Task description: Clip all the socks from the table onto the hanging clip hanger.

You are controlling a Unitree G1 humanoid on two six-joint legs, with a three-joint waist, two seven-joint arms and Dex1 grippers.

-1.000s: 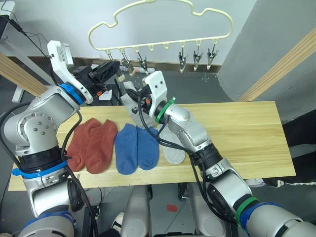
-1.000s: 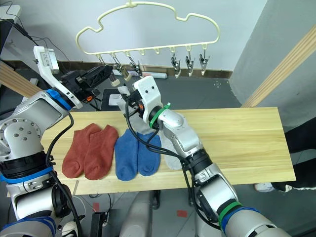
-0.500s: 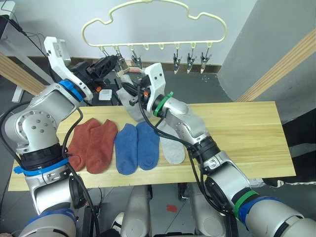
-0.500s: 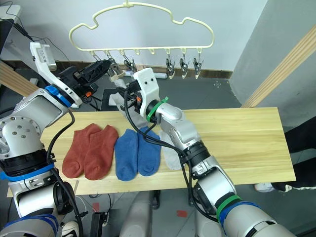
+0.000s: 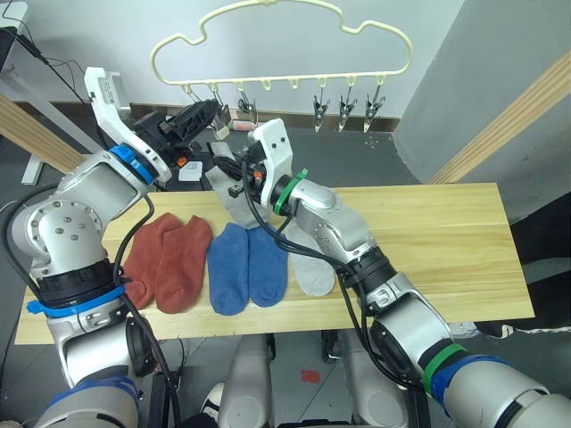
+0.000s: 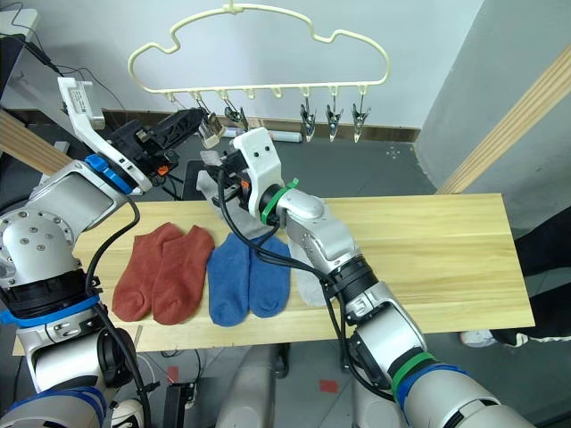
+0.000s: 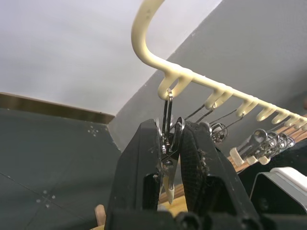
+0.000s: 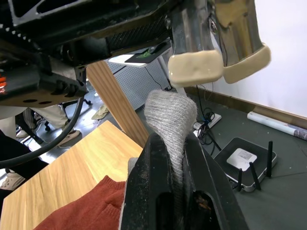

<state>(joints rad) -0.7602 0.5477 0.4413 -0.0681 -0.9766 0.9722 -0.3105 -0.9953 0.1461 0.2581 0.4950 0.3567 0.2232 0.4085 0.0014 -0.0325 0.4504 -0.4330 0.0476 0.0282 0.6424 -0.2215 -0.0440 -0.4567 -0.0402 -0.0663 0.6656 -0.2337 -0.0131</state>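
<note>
Grey sock [image 8: 171,125] is pinched tight in the right gripper [image 8: 169,158], lifted off the table [image 5: 428,232] to just under a clip [image 7: 168,143] at the hanger's [image 5: 285,45] left end, which the left gripper [image 7: 170,143] is squeezing. So this looks like the first clipping, and next the cuff needs to go up into that clip's mouth before the left lets go. Two red socks [image 5: 165,260], two blue [image 5: 245,265] and one grey [image 5: 312,267] wait on the table's left half.
</note>
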